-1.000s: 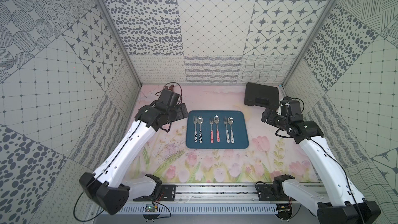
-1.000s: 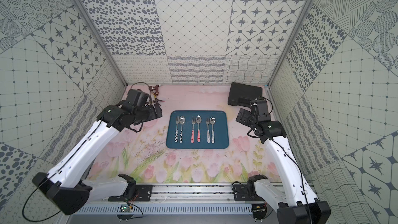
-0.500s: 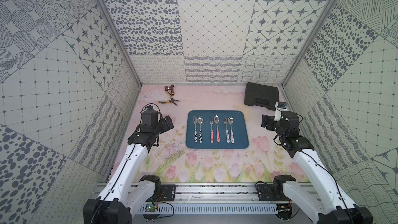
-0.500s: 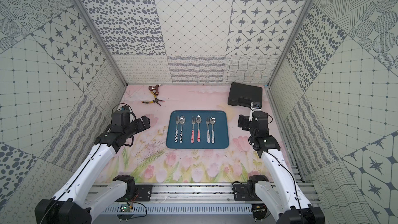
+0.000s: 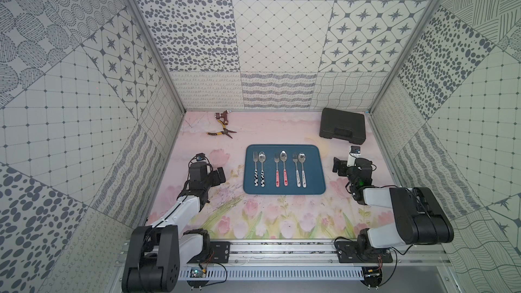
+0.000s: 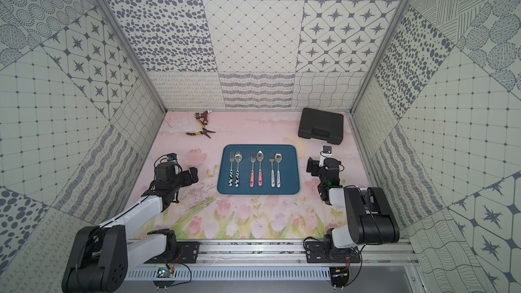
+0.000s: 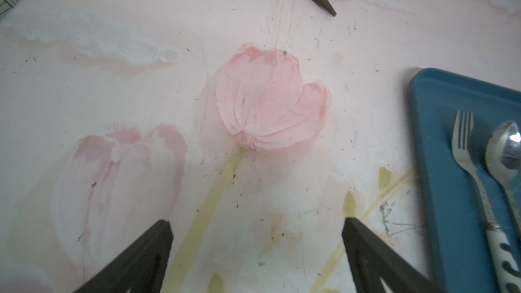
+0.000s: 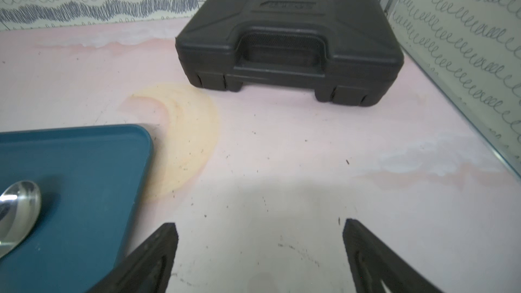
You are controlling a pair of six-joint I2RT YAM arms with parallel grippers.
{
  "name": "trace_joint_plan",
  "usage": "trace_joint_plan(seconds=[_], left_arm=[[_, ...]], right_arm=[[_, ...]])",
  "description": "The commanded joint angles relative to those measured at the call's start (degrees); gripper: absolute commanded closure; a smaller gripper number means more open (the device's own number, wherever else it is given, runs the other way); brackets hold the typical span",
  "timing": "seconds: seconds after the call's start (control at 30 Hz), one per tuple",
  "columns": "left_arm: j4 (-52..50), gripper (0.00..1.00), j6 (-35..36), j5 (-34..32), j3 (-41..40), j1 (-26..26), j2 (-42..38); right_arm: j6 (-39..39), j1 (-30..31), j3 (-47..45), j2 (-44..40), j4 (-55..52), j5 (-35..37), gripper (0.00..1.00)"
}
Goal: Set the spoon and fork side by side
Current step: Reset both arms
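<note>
Cutlery lies in three neat pairs on a blue tray (image 5: 315,170) in the middle of the bench (image 5: 253,221). Each fork is just beside its matching spoon, with the handles toward the robot. The black-and-white fork (image 5: 255,170) and black-and-white spoon (image 5: 262,169) are on the left. The red fork (image 5: 277,171) and red spoon (image 5: 284,169) are in the centre, and the white fork (image 5: 296,171) and white spoon (image 5: 302,170) are on the right. The left hand (image 5: 220,177) is over the bench to the left of the tray, spread wide and holding nothing. Its wrist view shows a painted tulip (image 7: 267,100) ahead of it and the tray's edge off to one side. The right hand (image 5: 338,166) is to the right of the tray, likewise spread and empty, facing a black case (image 5: 342,124) in the far right corner. Yellow-handled pliers (image 5: 221,133) and a small brown metal fitting (image 5: 222,115) lie near the far left corner, well apart from the tray.
</note>
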Motion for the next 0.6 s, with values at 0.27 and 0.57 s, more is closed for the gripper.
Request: trace_joint_plan(seconds=[0.27,0.57], left_arm=[[41.05,0.01,5.03,7.83,-1.37,-2.98,20.55],[34.13,0.01,5.45,6.96,2.7,-3.54,21.47]], right_arm=[[0.44,-0.29,2.97,2.71,6.82,0.43,0.03],[-0.31,-0.38,4.29,2.88,4.55,-1.79,0.03]])
